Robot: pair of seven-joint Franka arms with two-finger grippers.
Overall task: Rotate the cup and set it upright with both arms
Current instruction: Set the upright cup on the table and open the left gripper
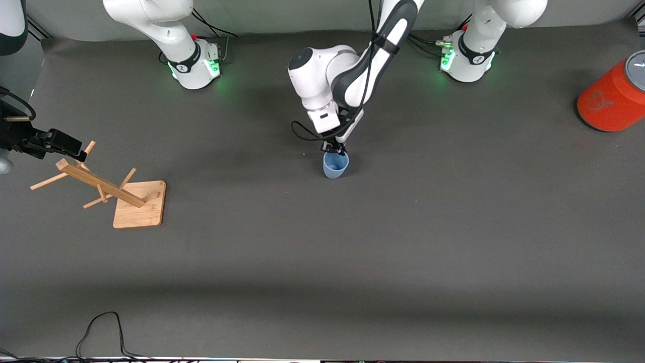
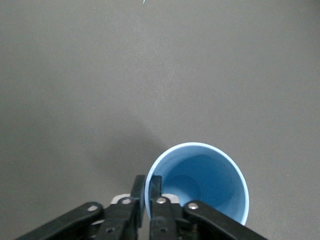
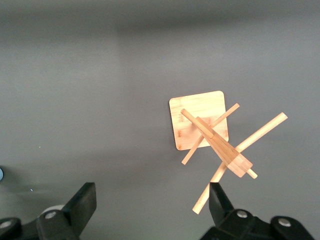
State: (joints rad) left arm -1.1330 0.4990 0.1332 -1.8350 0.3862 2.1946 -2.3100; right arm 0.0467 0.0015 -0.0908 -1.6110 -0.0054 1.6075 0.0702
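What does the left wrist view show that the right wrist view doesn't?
Only the left wrist view: the cup upright, its mouth open upward, and the left gripper with its fingers close together astride the cup's rim. Only the right wrist view: the wooden rack on its square base, under the open right gripper. Both share the grey table.

L gripper at upright cup rim; R gripper over wooden rack.
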